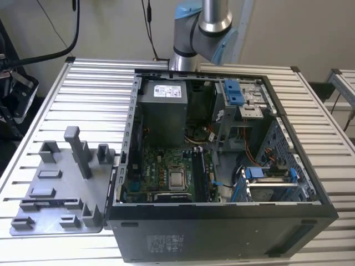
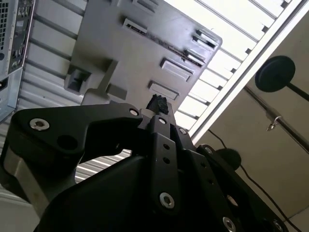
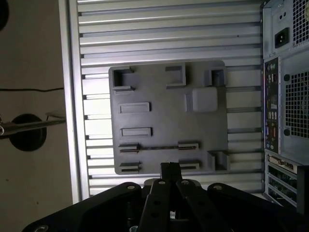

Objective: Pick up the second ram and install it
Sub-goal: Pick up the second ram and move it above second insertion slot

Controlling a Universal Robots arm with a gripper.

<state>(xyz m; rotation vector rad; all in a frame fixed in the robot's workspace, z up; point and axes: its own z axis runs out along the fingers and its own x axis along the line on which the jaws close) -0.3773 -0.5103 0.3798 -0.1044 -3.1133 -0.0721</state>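
Note:
The grey fixture tray (image 1: 61, 183) lies on the slatted table, on the exterior view's left of the open computer case (image 1: 222, 166). A thin dark strip, the second ram (image 3: 159, 147) seen on edge, runs between two slotted holders on the tray; it also appears as the same strip (image 2: 169, 41) in the second wrist view. My gripper (image 3: 169, 169) hangs well above the tray, over the neighbouring row of holders and apart from the ram. Its black fingertips (image 2: 158, 102) meet, shut on nothing.
Tall grey blocks (image 1: 77, 149) stand up from the tray. Inside the case lie the motherboard (image 1: 166, 172), the power supply (image 1: 162, 111) and blue drive brackets (image 1: 236, 91). The case's rear panel (image 3: 285, 87) borders the tray. The table edge (image 3: 72, 96) is close by.

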